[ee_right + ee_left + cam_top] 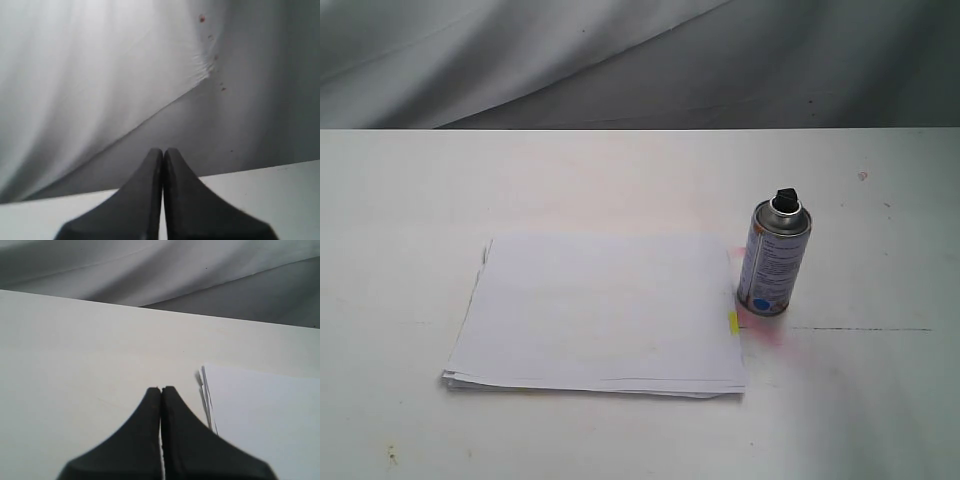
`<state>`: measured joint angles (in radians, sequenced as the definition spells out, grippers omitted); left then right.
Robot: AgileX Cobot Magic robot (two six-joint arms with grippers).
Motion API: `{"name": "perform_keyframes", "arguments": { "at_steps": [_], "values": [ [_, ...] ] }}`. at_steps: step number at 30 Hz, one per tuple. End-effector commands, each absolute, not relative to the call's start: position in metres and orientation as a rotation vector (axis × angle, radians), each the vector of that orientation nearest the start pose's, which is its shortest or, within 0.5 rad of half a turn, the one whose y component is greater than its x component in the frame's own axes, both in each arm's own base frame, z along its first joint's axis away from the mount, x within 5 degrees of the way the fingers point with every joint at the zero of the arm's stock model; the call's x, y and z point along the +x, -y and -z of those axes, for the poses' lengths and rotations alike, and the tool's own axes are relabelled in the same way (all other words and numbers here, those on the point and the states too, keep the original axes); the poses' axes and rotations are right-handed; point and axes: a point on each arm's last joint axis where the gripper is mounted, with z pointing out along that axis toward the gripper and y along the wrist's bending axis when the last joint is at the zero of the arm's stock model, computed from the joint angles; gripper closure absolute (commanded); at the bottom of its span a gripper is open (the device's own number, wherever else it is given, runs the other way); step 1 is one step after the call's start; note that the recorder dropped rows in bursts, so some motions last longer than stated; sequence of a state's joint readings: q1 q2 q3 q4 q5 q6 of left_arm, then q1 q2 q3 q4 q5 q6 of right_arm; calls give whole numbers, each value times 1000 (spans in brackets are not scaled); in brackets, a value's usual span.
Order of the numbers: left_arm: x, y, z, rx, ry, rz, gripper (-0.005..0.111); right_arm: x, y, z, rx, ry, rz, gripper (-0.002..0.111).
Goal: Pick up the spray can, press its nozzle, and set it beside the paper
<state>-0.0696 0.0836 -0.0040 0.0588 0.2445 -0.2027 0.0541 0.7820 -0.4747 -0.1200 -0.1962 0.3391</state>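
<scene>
The spray can [775, 258] stands upright on the white table, silver with a printed label, a blue dot near its base and a black nozzle on top. It sits just right of the paper [600, 312], a flat white stack with a yellow tab [733, 323] on its right edge. Neither arm shows in the exterior view. My left gripper [161, 389] is shut with nothing in it, above bare table beside a corner of the paper [265, 415]. My right gripper [163, 150] is shut and empty, pointing at the grey backdrop; the can is out of that view.
A grey cloth backdrop [640, 60] hangs behind the table's far edge. Faint pink spray stains [765, 333] mark the table by the can's base. A thin dark line [860, 329] runs along the table to the can's right.
</scene>
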Motion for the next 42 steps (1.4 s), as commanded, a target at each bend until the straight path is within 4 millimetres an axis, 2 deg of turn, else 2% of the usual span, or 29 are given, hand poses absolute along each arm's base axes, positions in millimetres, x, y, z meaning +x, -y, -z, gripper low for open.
{"name": "perform_keyframes", "arguments": {
  "at_steps": [1,5,8,13,19,22,34,42],
  "values": [
    [61,3,-187,-79,-1808,140,107,198,-47,-317,-150,-1717,-237,108],
    [61,3,-187,-79,-1808,140,107,214,-79,-297,-261,-1732,-339,108],
    [61,3,-187,-79,-1808,140,107,218,-89,-271,-290,-1747,-383,108],
    [61,3,-187,-79,-1808,140,107,214,-89,-222,-324,-1775,-354,108],
    [61,3,-187,-79,-1808,140,107,200,-83,-179,-363,-1826,-319,108],
    [61,3,-187,-79,-1808,140,107,197,-82,-167,-385,-1818,-311,108],
    [61,3,-187,-79,-1808,140,107,210,-89,-122,-390,-1853,-335,108],
    [61,3,-187,-79,-1808,140,107,210,-89,-113,-392,-1883,-335,108]
  ]
}}
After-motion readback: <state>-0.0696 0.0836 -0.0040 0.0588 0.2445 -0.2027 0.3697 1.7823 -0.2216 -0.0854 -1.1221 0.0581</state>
